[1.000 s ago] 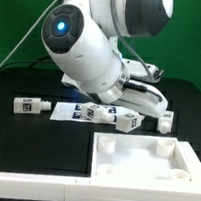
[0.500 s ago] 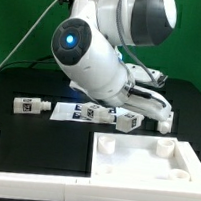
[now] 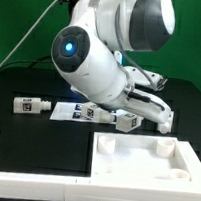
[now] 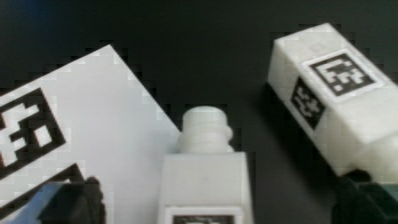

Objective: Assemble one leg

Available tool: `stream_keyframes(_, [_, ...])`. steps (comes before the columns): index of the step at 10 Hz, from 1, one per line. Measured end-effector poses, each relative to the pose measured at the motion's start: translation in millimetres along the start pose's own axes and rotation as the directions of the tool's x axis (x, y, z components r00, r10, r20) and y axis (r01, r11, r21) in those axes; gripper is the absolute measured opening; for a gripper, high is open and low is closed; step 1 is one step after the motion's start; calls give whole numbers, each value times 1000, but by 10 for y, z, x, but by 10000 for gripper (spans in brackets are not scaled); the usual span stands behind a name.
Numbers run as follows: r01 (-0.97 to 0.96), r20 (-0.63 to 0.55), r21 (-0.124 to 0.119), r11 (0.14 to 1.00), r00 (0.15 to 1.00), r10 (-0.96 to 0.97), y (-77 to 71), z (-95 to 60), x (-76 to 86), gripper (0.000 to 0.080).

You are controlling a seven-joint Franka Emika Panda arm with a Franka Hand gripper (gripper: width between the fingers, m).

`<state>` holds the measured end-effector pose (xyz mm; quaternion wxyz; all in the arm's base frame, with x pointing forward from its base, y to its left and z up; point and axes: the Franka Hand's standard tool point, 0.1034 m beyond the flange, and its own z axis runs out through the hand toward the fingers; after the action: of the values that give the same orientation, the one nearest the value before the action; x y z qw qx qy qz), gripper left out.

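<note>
One leg, a small white oblong block, lies on the dark counter between the spread fingers of my tool, touching neither. Its rounded peg end points away from my wrist. A second leg lies just beside it, angled, with a black-and-white square tag on its upper face. A third leg lies on its side well apart, toward the exterior view's left, with its tag facing the camera.

Green backdrop behind; black tabletop below.
</note>
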<state>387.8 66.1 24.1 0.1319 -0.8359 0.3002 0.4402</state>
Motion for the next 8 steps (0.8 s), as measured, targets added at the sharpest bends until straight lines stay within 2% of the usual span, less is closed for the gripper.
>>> stream_keyframes(3, [-25, 60, -2, 1000, 998, 25, 62, 147, 57, 649])
stream_keyframes(6, [-23, 54, -1, 1000, 998, 23, 54, 136, 64, 649])
stream_keyframes(8, [-23, 54, -1, 1000, 998, 23, 54, 137, 64, 378])
